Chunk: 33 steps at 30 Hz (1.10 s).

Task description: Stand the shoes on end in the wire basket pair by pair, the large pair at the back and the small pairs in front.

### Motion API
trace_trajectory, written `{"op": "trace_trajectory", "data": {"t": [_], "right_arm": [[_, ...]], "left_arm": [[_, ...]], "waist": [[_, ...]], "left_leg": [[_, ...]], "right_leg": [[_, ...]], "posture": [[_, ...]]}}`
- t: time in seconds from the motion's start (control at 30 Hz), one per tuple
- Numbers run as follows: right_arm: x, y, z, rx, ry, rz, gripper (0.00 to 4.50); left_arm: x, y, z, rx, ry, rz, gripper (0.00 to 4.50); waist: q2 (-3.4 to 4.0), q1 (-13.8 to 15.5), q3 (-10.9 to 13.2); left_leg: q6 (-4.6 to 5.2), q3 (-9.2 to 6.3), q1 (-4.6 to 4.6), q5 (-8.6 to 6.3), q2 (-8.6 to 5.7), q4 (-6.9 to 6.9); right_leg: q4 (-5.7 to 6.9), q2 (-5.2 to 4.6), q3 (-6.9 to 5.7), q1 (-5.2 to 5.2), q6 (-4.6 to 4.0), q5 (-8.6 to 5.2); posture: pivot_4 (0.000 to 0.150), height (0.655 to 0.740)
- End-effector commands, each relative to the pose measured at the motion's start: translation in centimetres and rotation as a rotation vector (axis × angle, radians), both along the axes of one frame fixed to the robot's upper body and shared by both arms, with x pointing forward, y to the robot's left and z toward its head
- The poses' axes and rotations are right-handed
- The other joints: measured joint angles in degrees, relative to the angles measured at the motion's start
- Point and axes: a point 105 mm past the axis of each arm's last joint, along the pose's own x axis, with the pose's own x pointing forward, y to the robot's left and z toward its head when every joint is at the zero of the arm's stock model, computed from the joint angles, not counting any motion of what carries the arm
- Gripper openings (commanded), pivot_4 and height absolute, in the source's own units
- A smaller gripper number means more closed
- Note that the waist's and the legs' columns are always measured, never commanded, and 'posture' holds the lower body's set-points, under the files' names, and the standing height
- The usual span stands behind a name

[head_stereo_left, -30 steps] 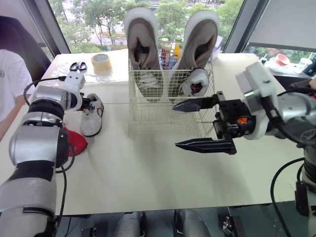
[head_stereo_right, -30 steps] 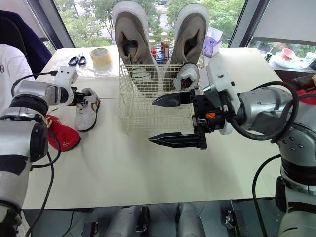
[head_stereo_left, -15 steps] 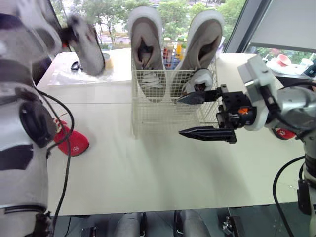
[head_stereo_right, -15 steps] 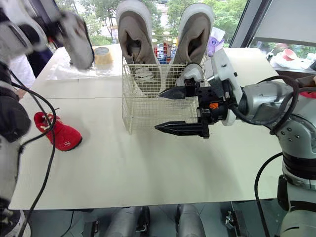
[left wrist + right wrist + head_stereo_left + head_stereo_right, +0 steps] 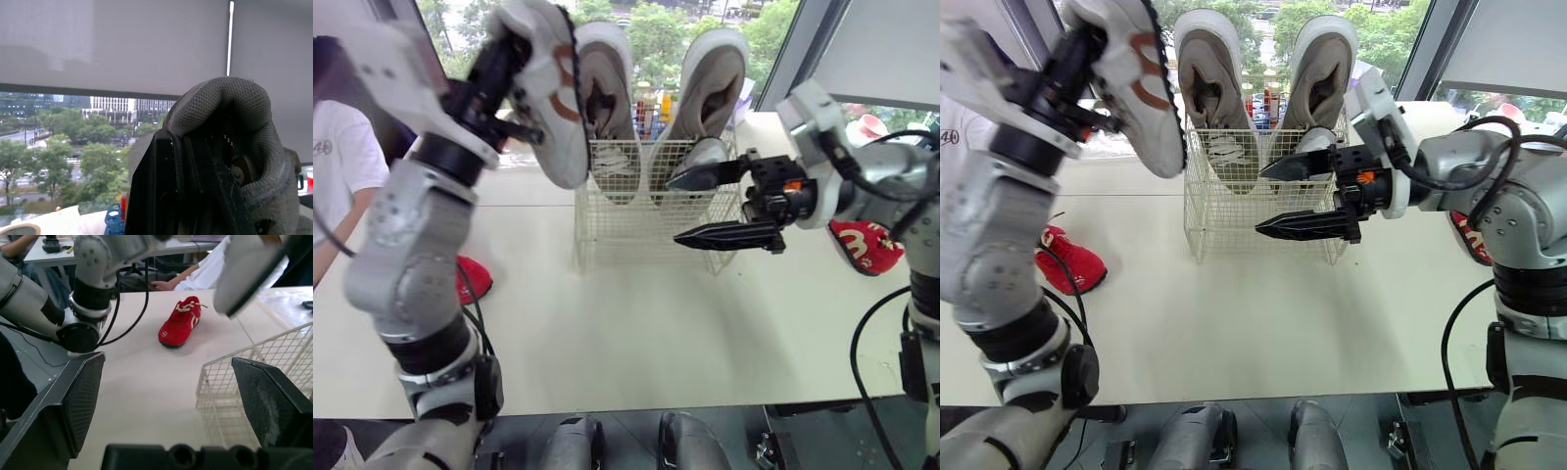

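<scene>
My left gripper [image 5: 509,73] is raised high and shut on a small white shoe [image 5: 551,93] with brown trim, held sole-out just left of the wire basket [image 5: 636,220]. In the left wrist view its fingers [image 5: 161,196] clamp the shoe's grey heel collar [image 5: 230,112]. Two large grey shoes [image 5: 604,88] [image 5: 713,88] stand on end at the basket's back. Another small white shoe [image 5: 699,159] stands at its front right. My right gripper [image 5: 675,211] hangs open at the basket's front right, holding nothing. One red shoe [image 5: 470,279] lies left on the table, another [image 5: 865,245] right.
The pale table [image 5: 636,333] has free room in front of the basket. A person in a white shirt [image 5: 335,166] sits at the far left edge. Bottles [image 5: 651,98] stand behind the basket by the window.
My left arm has lifted the white shoe off the table and swung it up and rightward to the basket's left side. The right gripper has barely moved, still open.
</scene>
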Motion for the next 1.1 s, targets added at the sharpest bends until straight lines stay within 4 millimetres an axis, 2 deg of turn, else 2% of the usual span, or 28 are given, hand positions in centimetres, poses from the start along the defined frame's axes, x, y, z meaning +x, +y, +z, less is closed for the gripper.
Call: {"op": "trace_trajectory", "data": {"t": [0.03, 0.5, 0.6, 0.67, 0.9, 0.97, 1.1], "right_arm": [[-1.0, -0.5, 0.1, -0.042, -0.003, 0.022, 4.5], [-2.5, -0.6, -1.0, -0.025, 0.055, -0.049, 4.5], [-2.6, -0.5, -1.1, -0.014, 0.057, -0.063, 4.5], [-2.8, -0.5, -1.2, -0.007, 0.059, -0.074, 4.5], [-2.8, -0.1, -1.2, 0.022, 0.058, -0.08, 4.5], [-2.8, -0.1, -1.2, 0.024, 0.058, -0.085, 4.5], [-2.6, -0.2, -1.4, 0.028, 0.063, -0.089, 4.5]], "left_arm": [[-0.6, -2.6, 0.2, 0.084, -0.152, 0.004, 0.04], [1.2, -5.9, -1.9, 0.132, -0.437, 0.213, 0.04], [1.9, -5.4, -2.8, 0.078, -0.399, 0.248, 0.04], [2.3, -6.5, -3.9, 0.122, -0.398, 0.24, 0.04], [3.8, -6.9, -8.2, 0.171, -0.305, 0.236, 0.04], [4.2, -6.4, -8.8, 0.126, -0.233, 0.218, 0.04], [3.6, -5.8, -8.6, 0.036, -0.129, 0.139, 0.04]], "waist": [[0.0, 0.04, 0.0], [0.0, 0.07, 0.0], [0.01, 0.04, -0.01], [0.01, 0.05, -0.01], [0.02, 0.01, -0.02], [0.02, 0.0, -0.02], [0.02, 0.0, -0.02]], "left_leg": [[-0.11, 0.0, -0.01, 0.07, 0.0, -0.01], [0.33, 0.11, -0.09, -0.2, 0.02, -0.03], [0.34, 0.12, -0.22, -0.21, 0.01, -0.03], [0.33, 0.12, -0.42, -0.2, 0.01, -0.02], [0.33, 0.12, -0.51, -0.18, 0.02, -0.01], [0.33, 0.12, -0.56, -0.19, 0.02, -0.01], [0.33, 0.09, -0.63, -0.19, 0.02, -0.01]], "right_leg": [[0.01, 0.0, 0.0, -0.02, 0.0, 0.0], [-0.06, -0.26, 0.0, -0.17, -0.02, 0.04], [-0.05, -0.34, 0.0, -0.31, -0.02, 0.04], [-0.01, -0.35, 0.0, -0.51, -0.02, 0.05], [0.01, -0.31, -0.04, -0.6, -0.02, 0.05], [0.01, -0.31, -0.04, -0.65, -0.02, 0.05], [-0.02, -0.32, -0.05, -0.67, -0.02, 0.05]], "posture": [[0.15, 0.74], [0.15, 0.74], [0.15, 0.74], [0.15, 0.74], [0.15, 0.74], [0.15, 0.74], [0.15, 0.74]]}}
